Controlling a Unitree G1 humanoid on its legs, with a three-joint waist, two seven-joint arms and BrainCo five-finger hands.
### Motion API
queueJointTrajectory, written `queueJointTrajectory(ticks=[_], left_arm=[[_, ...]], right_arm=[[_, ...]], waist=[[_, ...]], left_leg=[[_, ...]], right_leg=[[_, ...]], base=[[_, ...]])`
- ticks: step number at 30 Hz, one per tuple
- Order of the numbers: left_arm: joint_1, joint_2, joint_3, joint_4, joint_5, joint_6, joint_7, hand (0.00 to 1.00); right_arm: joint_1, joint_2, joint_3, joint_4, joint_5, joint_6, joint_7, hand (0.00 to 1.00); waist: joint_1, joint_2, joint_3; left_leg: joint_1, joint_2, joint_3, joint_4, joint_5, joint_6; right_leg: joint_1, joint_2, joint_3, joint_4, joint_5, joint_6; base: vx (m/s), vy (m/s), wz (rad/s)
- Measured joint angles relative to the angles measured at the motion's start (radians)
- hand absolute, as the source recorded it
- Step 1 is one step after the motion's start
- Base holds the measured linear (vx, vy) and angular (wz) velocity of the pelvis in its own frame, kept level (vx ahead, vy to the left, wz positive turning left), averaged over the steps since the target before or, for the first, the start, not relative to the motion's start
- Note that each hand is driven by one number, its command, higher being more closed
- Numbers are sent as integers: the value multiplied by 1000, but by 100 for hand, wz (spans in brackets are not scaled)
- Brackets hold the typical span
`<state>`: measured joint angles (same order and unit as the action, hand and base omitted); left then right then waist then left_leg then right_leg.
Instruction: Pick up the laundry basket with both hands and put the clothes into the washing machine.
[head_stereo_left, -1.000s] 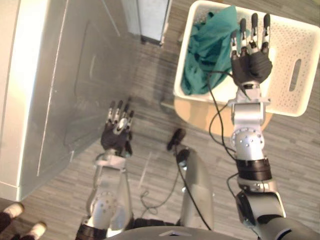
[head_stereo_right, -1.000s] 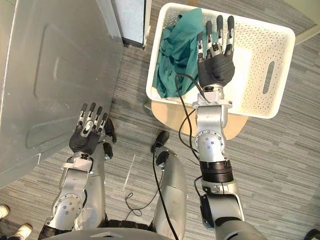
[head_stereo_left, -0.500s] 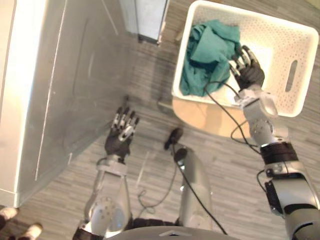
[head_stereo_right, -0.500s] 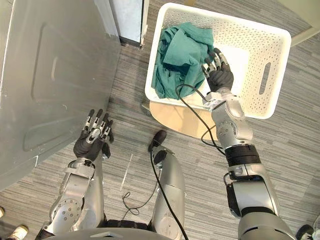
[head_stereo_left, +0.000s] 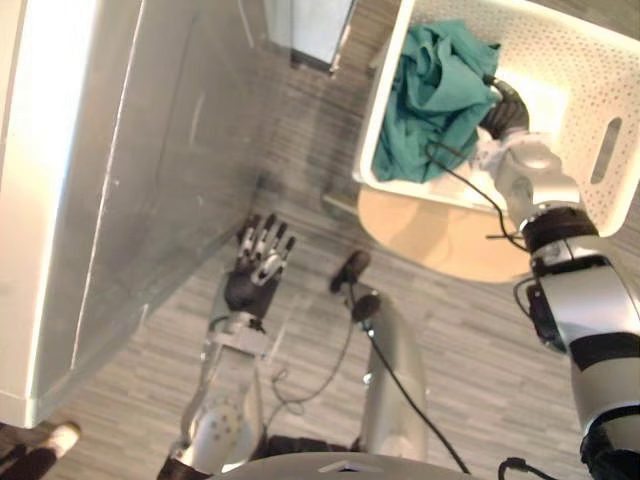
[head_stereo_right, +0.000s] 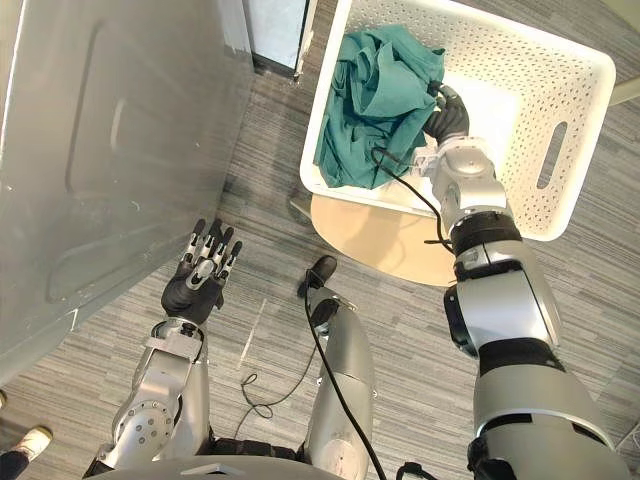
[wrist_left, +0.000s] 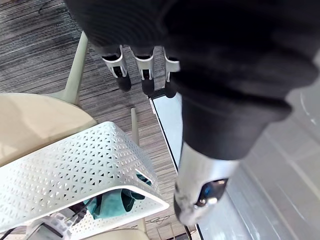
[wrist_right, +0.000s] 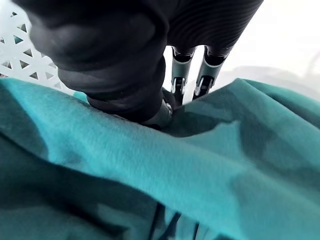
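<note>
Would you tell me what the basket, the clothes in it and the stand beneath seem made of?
White perforated laundry basket: rigid matte plastic, by its moulded holes. Teal clothes: soft matte fabric, creased and draping. Round beige stand: probably smooth light wood or laminate.

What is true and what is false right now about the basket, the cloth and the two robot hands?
1. The basket sits on a round stool. True.
2. The cloth lies on the floor. False: it is in the basket.
3. The left robot hand holds the basket. False: it is open, well apart from the basket.
4. The right robot hand is inside the basket, against the cloth. True.
</note>
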<state>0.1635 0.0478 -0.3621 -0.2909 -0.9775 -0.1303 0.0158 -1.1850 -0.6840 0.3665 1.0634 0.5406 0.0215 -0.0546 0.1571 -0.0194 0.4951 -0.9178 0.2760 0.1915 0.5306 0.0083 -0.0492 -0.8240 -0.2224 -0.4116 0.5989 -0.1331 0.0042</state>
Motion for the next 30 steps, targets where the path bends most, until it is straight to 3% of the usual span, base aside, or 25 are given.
queueJointTrajectory(ticks=[7,12,13,21,27,30], left_arm=[[0,-24,-4,-4,3,2,-7,0],[0,-27,-11,-6,20,13,-9,0],[0,-26,-23,-6,20,16,-12,0],[3,-18,-42,-13,21,41,-49,0],[3,-19,-40,-13,22,43,-44,0],[2,-23,-35,-13,22,42,-38,0]], right_arm=[[-96,-41,167,114,-159,4,24,0],[-74,-34,233,160,-262,18,41,0],[-59,-36,232,175,-294,26,59,100],[43,-63,165,183,-393,33,121,100],[75,-66,48,202,-388,33,115,100],[96,-66,6,201,-302,35,89,100]], waist=[[16,5,-5],[35,10,-50],[41,15,-69],[62,24,-114],[65,23,-115],[67,23,-115]], left_leg=[[-7,-8,-5,-48,32,-4],[-13,-15,-12,-67,44,-7],[-21,-16,-21,-70,46,-8],[-27,-48,-52,-104,72,-14],[-29,-55,-55,-106,78,-12],[-32,-53,-56,-95,77,-12]], right_leg=[[-9,1,-17,-16,7,-2],[-17,1,-25,-20,6,-5],[-18,1,-33,-22,6,-5],[-18,-23,-60,-1,-11,-3],[-22,-34,-63,11,-14,-2],[-22,-34,-61,14,-13,-3]], base=[[47,-27,5],[35,-30,5],[32,-24,14],[25,-22,16],[8,-18,5],[0,0,0]])
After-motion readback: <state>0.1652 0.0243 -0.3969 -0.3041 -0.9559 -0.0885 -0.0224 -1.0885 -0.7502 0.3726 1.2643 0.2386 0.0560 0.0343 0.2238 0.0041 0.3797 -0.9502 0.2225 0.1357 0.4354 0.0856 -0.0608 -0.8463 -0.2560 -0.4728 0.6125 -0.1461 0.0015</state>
